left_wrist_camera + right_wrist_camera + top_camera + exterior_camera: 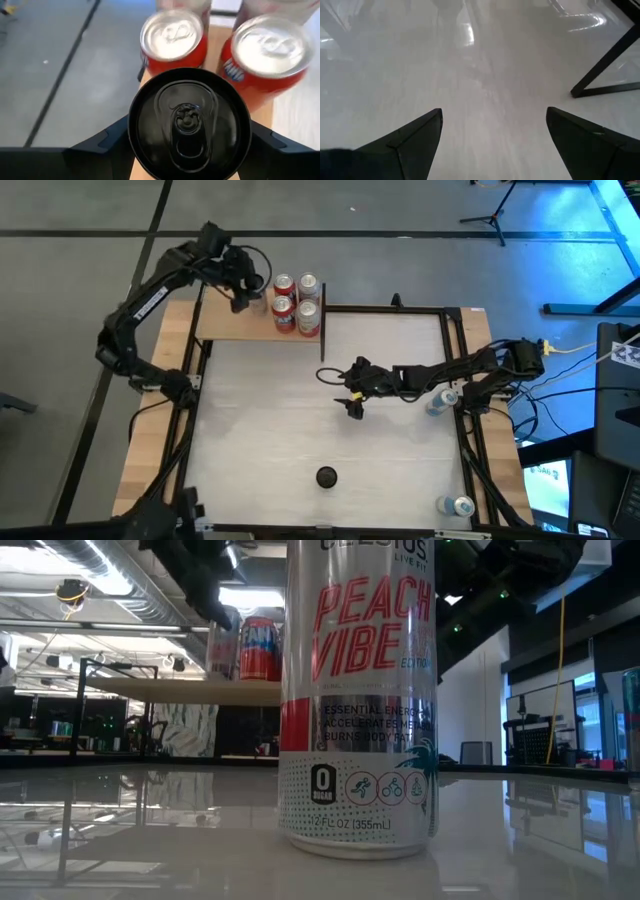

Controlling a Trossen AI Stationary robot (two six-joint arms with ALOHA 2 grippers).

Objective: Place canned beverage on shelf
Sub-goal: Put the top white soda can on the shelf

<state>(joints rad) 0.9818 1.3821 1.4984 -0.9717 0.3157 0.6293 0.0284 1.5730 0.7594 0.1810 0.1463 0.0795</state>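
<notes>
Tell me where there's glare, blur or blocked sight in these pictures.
Low view: the Peach Vibe can fills the middle, hiding much of the shelf; the table mirrors the ceiling lights. Left wrist view: the red cans look soft. High view: blue light at the right.

Counts:
- Red-and-silver cans (296, 303) in block on shelf (235, 323): four.
- Black-topped can (189, 123) between left gripper's (247, 292) fingers: one.
- Silver-blue cans (440, 399) by right arm: two, one (458, 505) farther off at table's edge.
- Black-topped can (326, 476) standing alone on table: one.
- Arms: two.
</notes>
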